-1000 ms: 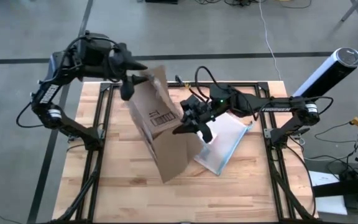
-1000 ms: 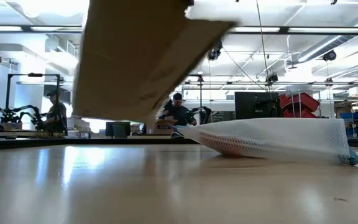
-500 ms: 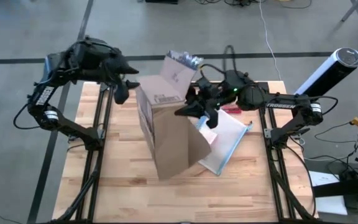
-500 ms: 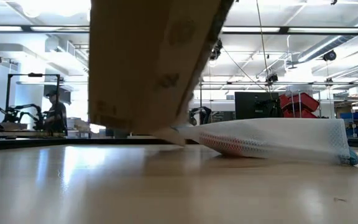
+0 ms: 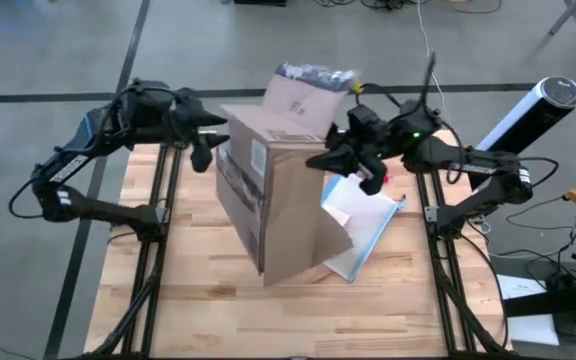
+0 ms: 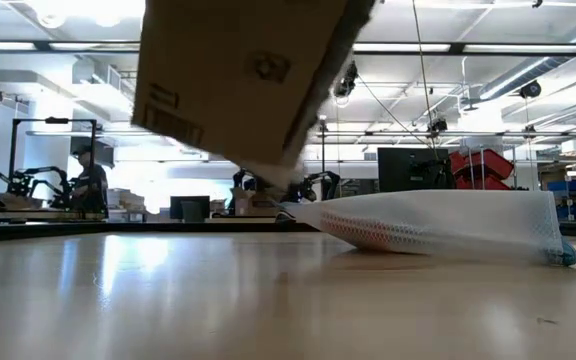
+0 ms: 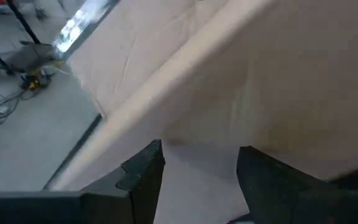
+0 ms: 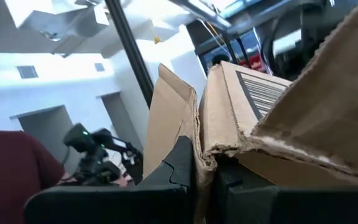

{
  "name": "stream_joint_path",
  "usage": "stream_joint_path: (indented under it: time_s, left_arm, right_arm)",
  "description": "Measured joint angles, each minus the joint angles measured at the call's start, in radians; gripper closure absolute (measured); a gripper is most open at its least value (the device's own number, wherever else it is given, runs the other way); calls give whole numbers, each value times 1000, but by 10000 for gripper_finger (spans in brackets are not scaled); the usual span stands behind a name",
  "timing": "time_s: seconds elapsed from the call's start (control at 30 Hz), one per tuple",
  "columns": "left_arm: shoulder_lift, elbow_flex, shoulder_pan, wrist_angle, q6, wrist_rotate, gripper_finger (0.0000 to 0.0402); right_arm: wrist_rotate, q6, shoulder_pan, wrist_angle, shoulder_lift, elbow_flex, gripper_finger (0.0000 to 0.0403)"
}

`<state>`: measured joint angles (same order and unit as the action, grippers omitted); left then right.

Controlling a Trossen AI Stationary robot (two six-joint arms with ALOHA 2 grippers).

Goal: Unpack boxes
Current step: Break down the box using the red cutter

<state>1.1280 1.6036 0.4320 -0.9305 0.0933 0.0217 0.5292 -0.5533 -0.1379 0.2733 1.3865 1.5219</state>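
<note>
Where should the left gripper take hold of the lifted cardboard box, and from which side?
Judging from the pose, on the box's upper left edge, coming from the left. The box hangs tilted off the table, with the right gripper shut on a flap at its right side. The left gripper sits open against the opposite wall, so a thin flap or edge there would balance the hold.

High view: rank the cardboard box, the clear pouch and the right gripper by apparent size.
1. Cardboard box, though raised toward the camera, which inflates it.
2. Clear pouch, partly hidden under the box.
3. Right gripper, clamped on the box's edge.
</note>
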Motion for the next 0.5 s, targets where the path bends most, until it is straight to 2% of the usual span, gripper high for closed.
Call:
stream_joint_path:
  time_s: [0.2,0.33,0.5]
  left_arm:
    - [-146,-261,69,232,-148,138,202]
    - [-214,-409,84,338,-232,145,196]
    - [-264,-517,87,387,-288,148,187]
  right_arm:
    - [-35,38,0,1,-54,0,403]
    - [-41,45,0,-7,-70,0,403]
    - [-56,56,0,-7,-90,0,403]
